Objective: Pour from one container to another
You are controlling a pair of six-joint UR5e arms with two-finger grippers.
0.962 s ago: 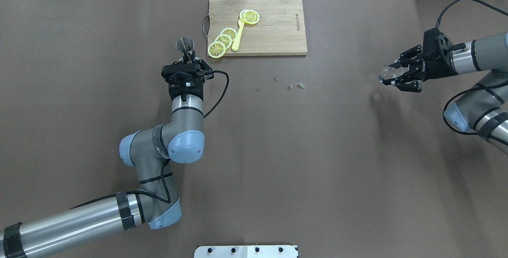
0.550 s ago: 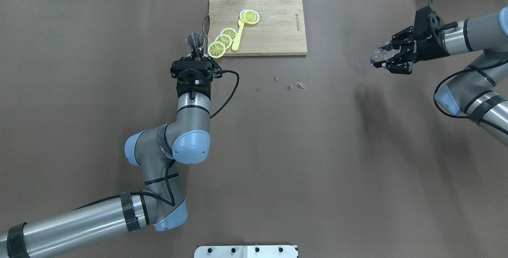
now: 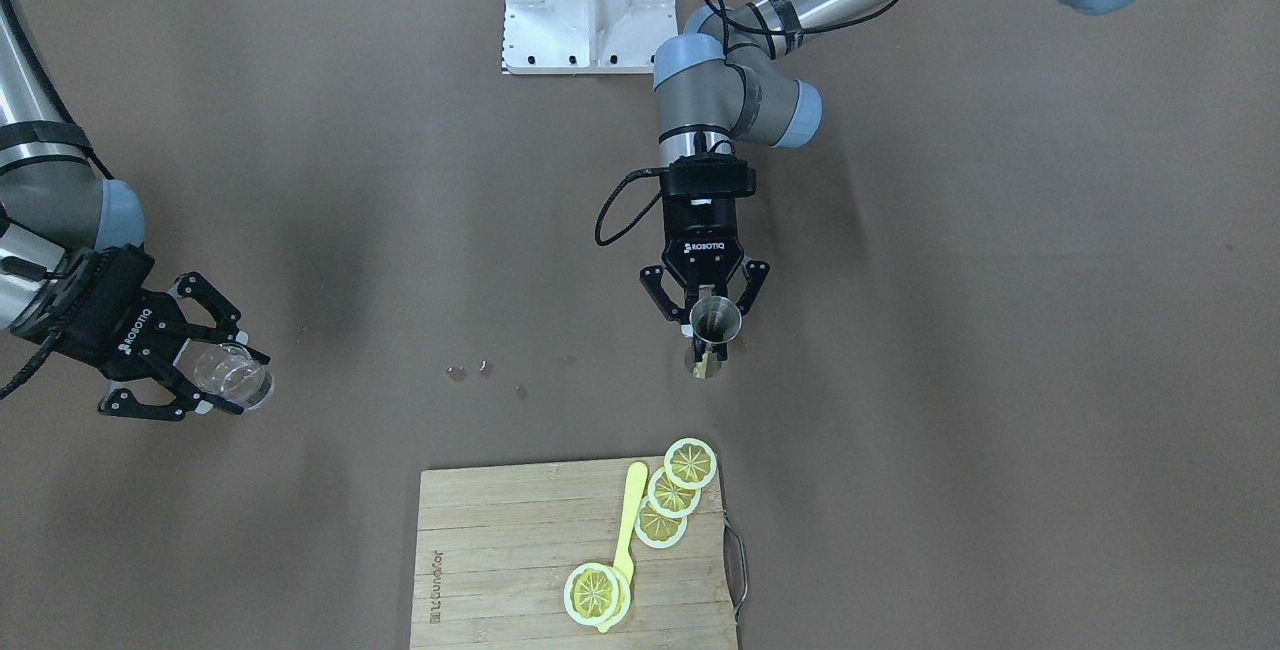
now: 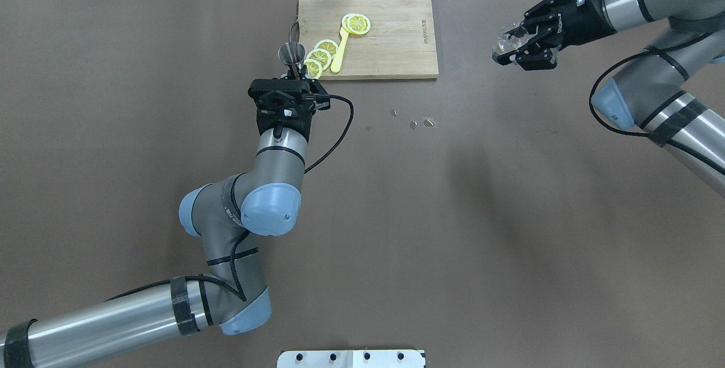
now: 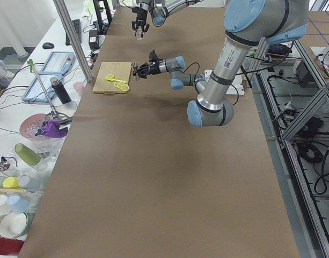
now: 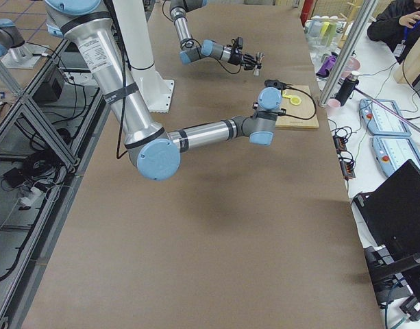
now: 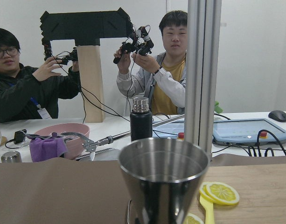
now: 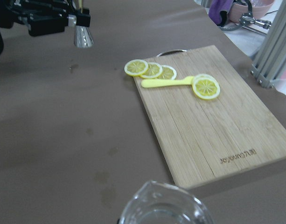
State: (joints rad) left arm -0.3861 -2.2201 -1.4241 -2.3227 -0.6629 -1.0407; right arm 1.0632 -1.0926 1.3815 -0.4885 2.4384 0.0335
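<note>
- Glass, thin and clear, makes the cup [image 4: 507, 42] the delicate piece. I judge it light, stiff, slick and easily cracked, so a moderate squeeze across its round wall suits it, with the pouring lip left free.
- Right pincer [image 4: 512, 51] is clamped on that cup across the wall, holding it aloft over the far right of the counter [image 4: 396, 215], well apart from the other vessel.
- Steel jigger [image 4: 292, 54] should be stiff, tough and smooth, heavier than the cup for its size. Its narrow waist is the natural hold, since the two cones stop it sliding either way.
- Left pincer [image 3: 706, 315] is closed on the jigger at or near that waist. It holds the jigger mouth-up above the counter, just beside the near left corner of the cutting board [image 4: 391, 45].
- Whether the cup holds liquid I cannot tell; the right wrist view shows only its rim.
- Count:
  - one glass cup
  - one jigger
  - one wooden board
  - one yellow utensil [image 4: 340, 51] lying on the board
  - lemon slices [image 4: 319, 56] numbering three in an overlapping row at the board's left edge
  - what looks like two more slices stacked farther back
  - three small glinting bits [image 4: 413, 124] on the counter near the board
</note>
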